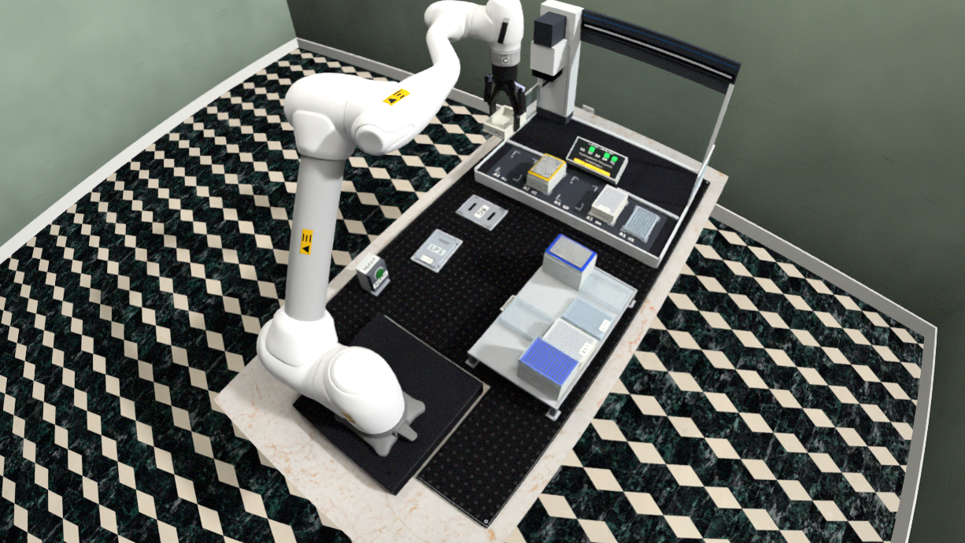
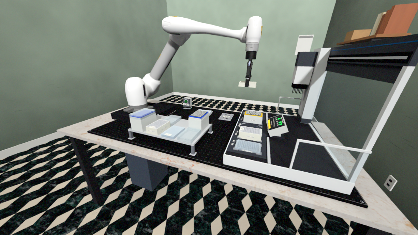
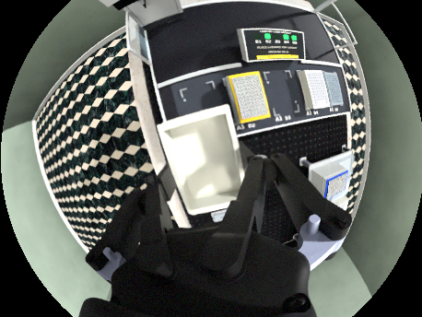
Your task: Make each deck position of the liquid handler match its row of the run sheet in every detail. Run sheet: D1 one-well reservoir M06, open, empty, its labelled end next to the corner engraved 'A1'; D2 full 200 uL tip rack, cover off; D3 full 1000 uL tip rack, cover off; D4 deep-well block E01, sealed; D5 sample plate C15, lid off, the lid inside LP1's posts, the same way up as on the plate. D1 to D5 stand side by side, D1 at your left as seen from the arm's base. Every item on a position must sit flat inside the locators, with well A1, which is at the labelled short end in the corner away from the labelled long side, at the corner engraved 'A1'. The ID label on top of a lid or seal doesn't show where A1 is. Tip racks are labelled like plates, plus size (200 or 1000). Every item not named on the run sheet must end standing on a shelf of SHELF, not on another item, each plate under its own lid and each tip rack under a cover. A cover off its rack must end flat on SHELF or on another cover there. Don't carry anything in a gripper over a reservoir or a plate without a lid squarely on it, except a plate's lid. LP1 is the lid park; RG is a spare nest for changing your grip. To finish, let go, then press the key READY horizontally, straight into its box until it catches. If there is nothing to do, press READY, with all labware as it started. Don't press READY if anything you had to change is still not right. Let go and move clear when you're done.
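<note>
My gripper (image 1: 504, 109) (image 2: 248, 80) (image 3: 206, 159) is shut on a white one-well reservoir (image 1: 498, 122) (image 2: 243, 84) (image 3: 199, 153), open and empty, held level high above the table near the D1 end of the deck (image 1: 540, 208). D1 (image 1: 504, 164) (image 3: 192, 98) and D3 (image 1: 574, 190) are bare nests. D2 holds a yellow-rimmed tip rack (image 1: 545, 171) (image 2: 253, 116) (image 3: 248, 96) without a cover. D4 holds a white deep-well block (image 1: 608, 203) (image 2: 250, 132). D5 holds a clear plate (image 1: 640, 222) (image 2: 248, 145).
SHELF (image 1: 498, 337) carries a blue-rimmed uncovered rack (image 1: 570, 260), a blue-covered rack (image 1: 548, 360), a white plate (image 1: 568, 337) and clear flat pieces. LP1 (image 1: 437, 250) and RG (image 1: 481, 211) lie on the black board. The READY key (image 1: 376, 275) stands near the arm. The handler's pipetting head (image 1: 550, 40) is close behind my gripper.
</note>
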You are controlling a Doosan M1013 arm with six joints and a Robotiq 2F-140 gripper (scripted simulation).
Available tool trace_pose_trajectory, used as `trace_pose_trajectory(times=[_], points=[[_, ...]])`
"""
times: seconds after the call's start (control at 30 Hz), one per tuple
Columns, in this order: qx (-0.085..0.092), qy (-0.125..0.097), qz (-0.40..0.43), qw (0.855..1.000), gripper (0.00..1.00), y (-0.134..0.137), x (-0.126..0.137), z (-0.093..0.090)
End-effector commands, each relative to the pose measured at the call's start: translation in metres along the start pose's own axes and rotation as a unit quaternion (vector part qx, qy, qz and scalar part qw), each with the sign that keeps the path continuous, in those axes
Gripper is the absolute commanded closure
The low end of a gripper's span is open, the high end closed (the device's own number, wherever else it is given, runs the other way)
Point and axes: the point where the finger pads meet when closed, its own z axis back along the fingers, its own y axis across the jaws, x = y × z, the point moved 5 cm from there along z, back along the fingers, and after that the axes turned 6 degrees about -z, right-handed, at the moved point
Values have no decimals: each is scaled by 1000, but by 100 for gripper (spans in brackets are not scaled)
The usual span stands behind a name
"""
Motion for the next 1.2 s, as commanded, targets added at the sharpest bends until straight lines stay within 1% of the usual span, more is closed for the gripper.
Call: trace_pose_trajectory(times=[0.0,0.23,0.3,0.8,0.87,1.17], points=[[0,1,0,1000,90,-1,-7,2],[0,1,0,1000,90,-2,-24,2],[0,1,0,1000,90,-2,-24,2],[0,1,0,1000,90,-5,-59,2],[0,1,0,1000,90,-5,-59,2],[0,1,0,1000,90,-6,-77,2]])
